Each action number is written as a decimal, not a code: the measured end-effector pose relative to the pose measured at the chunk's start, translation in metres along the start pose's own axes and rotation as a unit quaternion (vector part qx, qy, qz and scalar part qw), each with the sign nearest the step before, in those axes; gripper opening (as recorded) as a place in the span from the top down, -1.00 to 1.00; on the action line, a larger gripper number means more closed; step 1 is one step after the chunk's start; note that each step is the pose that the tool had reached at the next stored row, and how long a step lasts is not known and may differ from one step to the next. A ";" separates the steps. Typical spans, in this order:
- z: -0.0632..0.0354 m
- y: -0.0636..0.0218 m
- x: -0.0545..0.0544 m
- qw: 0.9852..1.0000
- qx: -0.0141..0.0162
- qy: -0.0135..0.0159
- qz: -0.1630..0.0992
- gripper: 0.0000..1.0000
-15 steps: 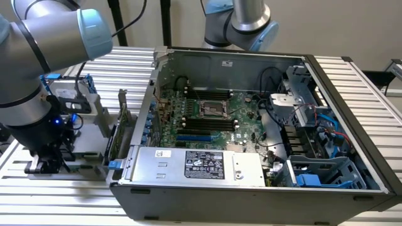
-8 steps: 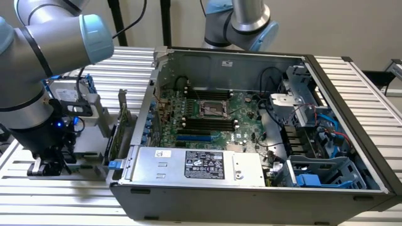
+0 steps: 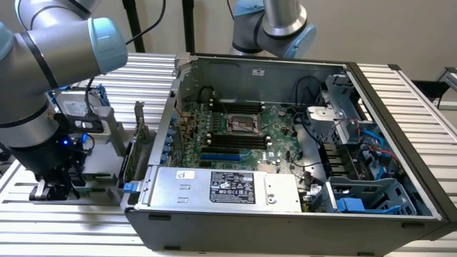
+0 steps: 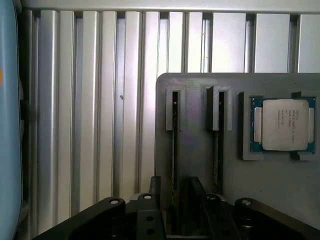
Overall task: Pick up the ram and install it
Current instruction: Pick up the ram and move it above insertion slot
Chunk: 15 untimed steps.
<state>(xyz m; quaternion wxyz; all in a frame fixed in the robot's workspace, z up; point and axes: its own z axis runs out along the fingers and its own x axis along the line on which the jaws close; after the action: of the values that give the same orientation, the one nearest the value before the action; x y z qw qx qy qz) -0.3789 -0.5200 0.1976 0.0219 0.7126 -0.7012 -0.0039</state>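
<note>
Zero steps done: hovers, gripper (image 4: 176,185) fingers part open and empty, over the ram (image 4: 174,145) standing edge-up in the gray holder (image 4: 200,150); leaves lifting and seating in the motherboard's empty slots (image 3: 236,142).

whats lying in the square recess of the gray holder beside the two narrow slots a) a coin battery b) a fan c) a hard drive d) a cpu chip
d: a cpu chip with a silver lid on a green board lies flat in the recess of the gray holder.
</note>
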 end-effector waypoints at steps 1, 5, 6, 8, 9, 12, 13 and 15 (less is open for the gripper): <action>0.0001 0.0007 0.000 1.000 0.000 0.000 0.000 0.27; 0.0004 0.0021 0.000 1.000 0.000 0.000 0.000 0.32; 0.0005 0.0021 0.000 1.000 0.000 0.000 0.000 0.32; 0.0006 0.0022 -0.001 1.000 0.000 0.000 0.000 0.46; 0.0007 0.0022 -0.001 1.000 0.000 0.000 0.000 0.46; 0.0007 0.0022 -0.001 1.000 0.000 0.000 0.000 0.50; 0.0007 0.0022 -0.001 1.000 0.000 0.000 0.000 0.63; 0.0007 0.0022 -0.001 1.000 0.000 0.000 0.000 0.73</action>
<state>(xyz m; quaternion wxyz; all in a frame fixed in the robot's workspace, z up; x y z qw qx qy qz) -0.3811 -0.5189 0.1969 0.0219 0.7126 -0.7012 -0.0040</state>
